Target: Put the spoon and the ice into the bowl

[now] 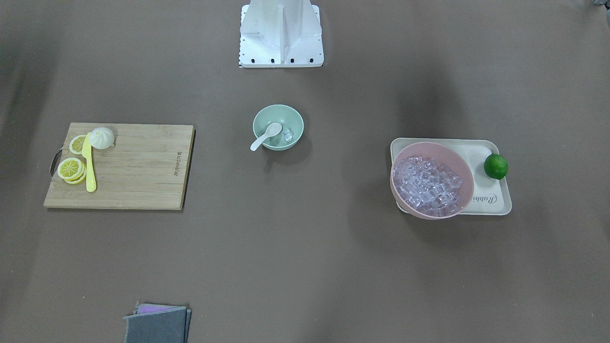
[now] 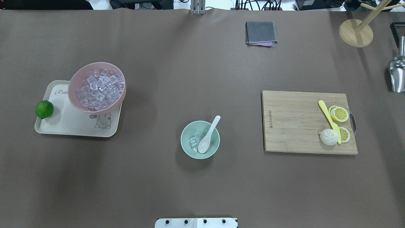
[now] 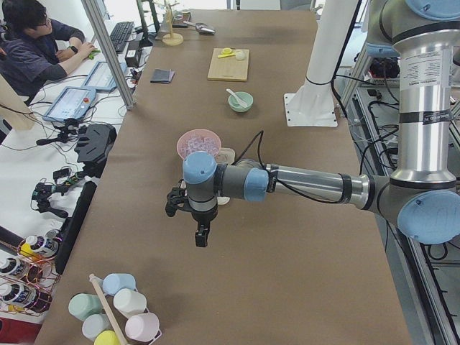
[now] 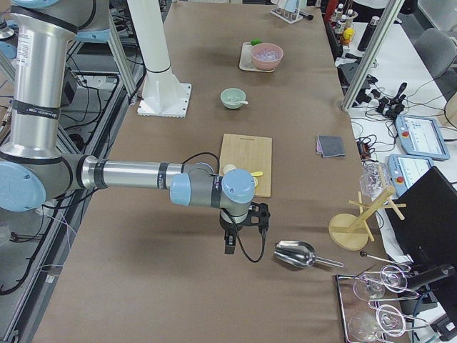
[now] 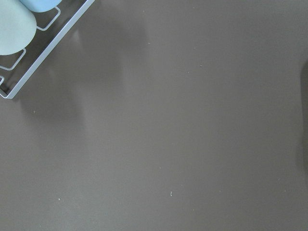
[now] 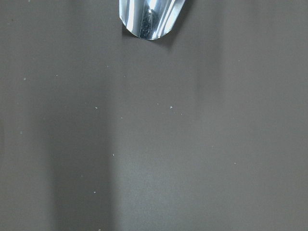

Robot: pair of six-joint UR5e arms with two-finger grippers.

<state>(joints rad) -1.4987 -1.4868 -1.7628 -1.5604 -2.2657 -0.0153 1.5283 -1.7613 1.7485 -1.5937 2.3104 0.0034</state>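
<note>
The mint-green bowl [image 2: 183,134] stands mid-table, also in the front view [image 1: 299,125]. The white spoon [image 2: 207,136] lies in it, scoop inside and handle over the rim, as the front view [image 1: 266,136] also shows. A clear ice cube [image 2: 193,140] sits in the bowl beside the scoop and shows in the front view [image 1: 287,135]. My left gripper [image 3: 202,234] hangs over bare table far from the bowl, past the tray. My right gripper [image 4: 228,246] hangs past the cutting board at the other end. Neither shows in the overhead, front or wrist views, so I cannot tell whether they are open or shut.
A pink bowl [image 2: 76,79] full of ice cubes sits on a cream tray [image 2: 69,126] with a lime [image 2: 44,109]. A cutting board [image 2: 294,123] holds a yellow knife [image 2: 329,120] and lemon slices. A metal scoop [image 4: 294,254] lies near the right gripper, a cup rack [image 3: 115,309] near the left.
</note>
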